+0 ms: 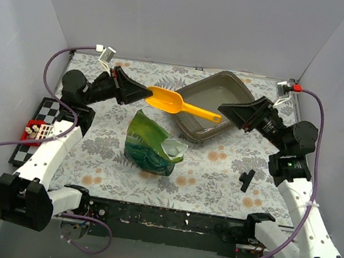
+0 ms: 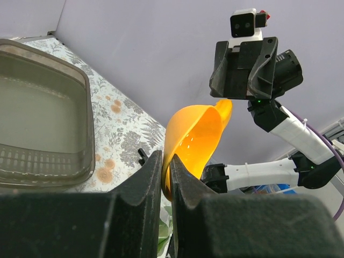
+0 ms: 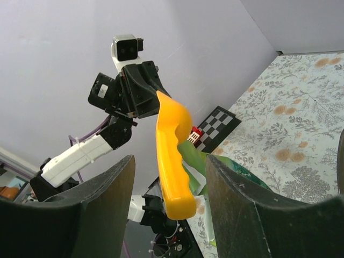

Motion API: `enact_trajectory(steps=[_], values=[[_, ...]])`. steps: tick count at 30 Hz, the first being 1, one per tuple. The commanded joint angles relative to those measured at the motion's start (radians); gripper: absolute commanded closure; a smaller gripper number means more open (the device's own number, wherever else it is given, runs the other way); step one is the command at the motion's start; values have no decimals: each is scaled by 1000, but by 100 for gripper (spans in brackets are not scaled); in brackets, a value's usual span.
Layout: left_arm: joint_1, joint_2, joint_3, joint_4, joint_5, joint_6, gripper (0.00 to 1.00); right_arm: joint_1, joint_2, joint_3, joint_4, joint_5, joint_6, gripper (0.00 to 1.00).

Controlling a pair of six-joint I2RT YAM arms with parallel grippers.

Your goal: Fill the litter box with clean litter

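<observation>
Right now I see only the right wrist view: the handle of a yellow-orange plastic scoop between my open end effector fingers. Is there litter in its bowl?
Observer: No. In the left wrist view the bowl of the yellow-orange plastic scoop looks empty.
Operator: Where is the box?
Observer: In the top view the handle crosses over a corner of the shallow grey-brown plastic litter box.
Operator: And the bag?
Observer: The glossy green bag sits torn open, on the near side of the scoop.
</observation>
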Motion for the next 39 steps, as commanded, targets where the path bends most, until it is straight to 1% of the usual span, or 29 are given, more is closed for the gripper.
enact_trajectory(steps=[1, 3, 7, 14, 19, 27, 29, 30, 31, 32, 33, 34, 36, 39], values=[[7, 7, -2, 88, -11, -53, 100, 46, 11, 2, 36, 18, -17, 38], [7, 7, -12, 117, -18, -70, 100, 88, 29, 15, 24, 33, -37, 38], [7, 16, -6, 111, -29, -73, 100, 154, 60, 27, 21, 84, -62, 38], [7, 21, -6, 97, -49, -73, 100, 189, 77, 24, 59, 119, -68, 39], [7, 19, -26, 94, -55, -69, 100, 197, 87, 35, 56, 128, -73, 48], [7, 28, -35, 105, -67, -73, 100, 212, 112, 47, 67, 125, -80, 56], [7, 30, -34, 105, -66, -70, 100, 215, 115, 53, 67, 125, -85, 60], [7, 33, -34, 107, -63, -70, 100, 215, 118, 55, 65, 125, -86, 64], [7, 35, -35, 111, -61, -75, 100, 215, 120, 56, 68, 124, -88, 71], [7, 35, -36, 113, -60, -75, 100, 217, 123, 59, 67, 119, -89, 75], [7, 35, -36, 110, -58, -73, 100, 217, 123, 62, 68, 118, -94, 77], [7, 35, -36, 107, -55, -70, 100, 217, 120, 62, 67, 119, -99, 77], [7, 33, -39, 102, -49, -67, 100, 217, 115, 62, 62, 128, -111, 72], [7, 28, -43, 94, -46, -61, 100, 217, 120, 73, 52, 125, -120, 71]])
